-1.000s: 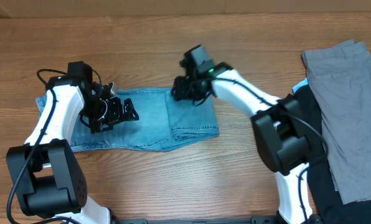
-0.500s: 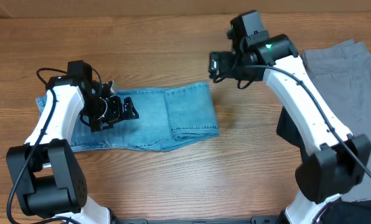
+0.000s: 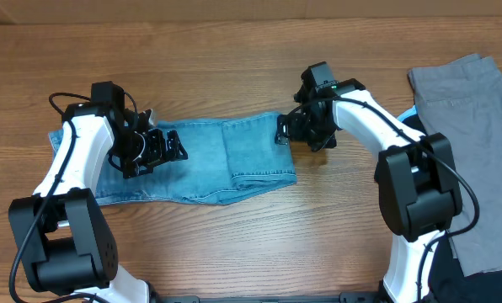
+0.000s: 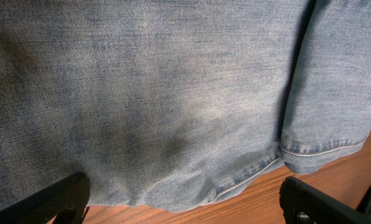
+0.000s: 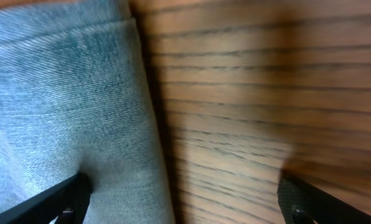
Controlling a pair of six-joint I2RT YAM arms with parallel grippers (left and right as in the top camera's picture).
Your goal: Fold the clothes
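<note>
Both claws are standing released: left claw point(image 3: 172, 147) is hovering over the jeans point(image 3: 234, 160), right claw point(image 3: 284, 130) is straddling their folded edge, seemingly preparing another fold.

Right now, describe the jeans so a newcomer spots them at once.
On the wooden table, look left of centre: a flat folded strip of cloth lies there. Those are the jeans, light blue denim, unlike the grey garment at the right edge.
</note>
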